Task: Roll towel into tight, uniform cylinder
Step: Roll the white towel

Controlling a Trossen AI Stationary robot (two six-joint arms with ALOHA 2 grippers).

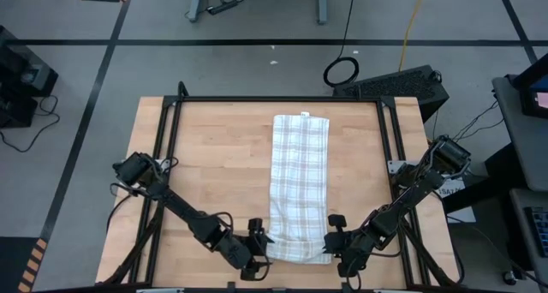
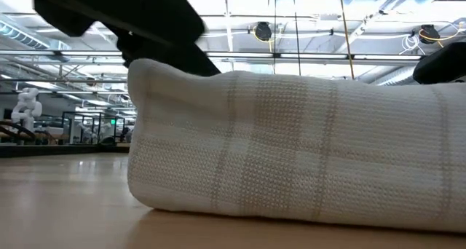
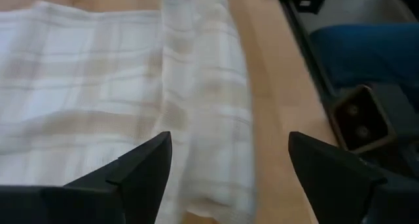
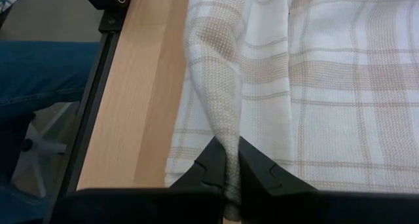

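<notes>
Low view findings: the towel (image 2: 291,147) fills the near foreground as a raised, rounded fold resting on the worktop (image 2: 65,198), with a dark arm crossing above its upper corner.

Seen from overhead, the towel (image 1: 300,186) lies as a long folded strip running from the near edge toward the far edge of the worktop (image 1: 214,156), roughly central. Its near end is bunched up between the two pincers.

Right pincer (image 1: 336,240) sits at the near right corner of the strip. Its wrist view shows the pincer (image 4: 232,178) clamped on a pinched ridge of cloth (image 4: 226,112), fingers closed against the fabric.

Left pincer (image 1: 261,242) sits at the near left corner. Its wrist view shows the pincer (image 3: 229,168) spread wide, fingers (image 3: 141,168) hovering over the towel's edge (image 3: 196,119), gripping nothing.

Beyond the far end of the strip, bare wood continues to the black frame.
</notes>
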